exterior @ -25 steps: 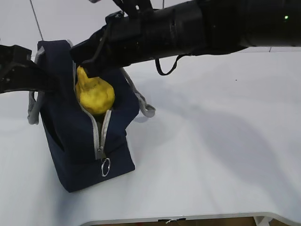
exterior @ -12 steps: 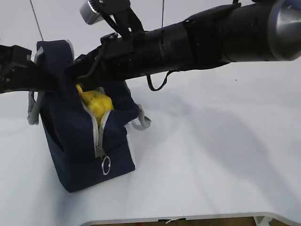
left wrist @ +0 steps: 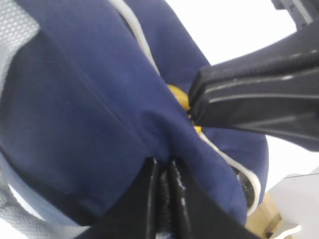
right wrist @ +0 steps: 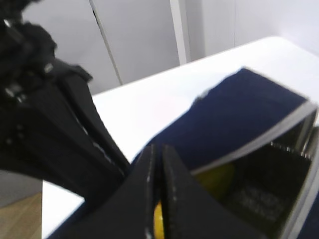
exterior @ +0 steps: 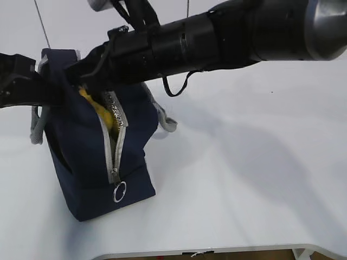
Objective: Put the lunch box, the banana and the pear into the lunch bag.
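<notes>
**Pear at the mouth of the bag, at the tips of the right claw**

While the lunch bag (exterior: 97,157) stands upright on the white table (exterior: 244,179) with its zipper parted down the front, the pear (exterior: 103,111) sits in the opening, only a yellow strip of it showing between the zipper edges; the right claw (right wrist: 158,199) reaches in from the right and points mostly sideways to the left, only slightly down, at that opening, its jaws nearly together on the yellow fruit, which shows at its tips; the pear thus lies right at the tips of this claw, so the right arm is the nearer one; the left claw (left wrist: 164,199) is pinched shut on the navy fabric at the bag's left side, holding the mouth wide; I judge the coming move is a release, then a withdrawal along the arm's own line; the banana and the lunch box are not visible.
</notes>
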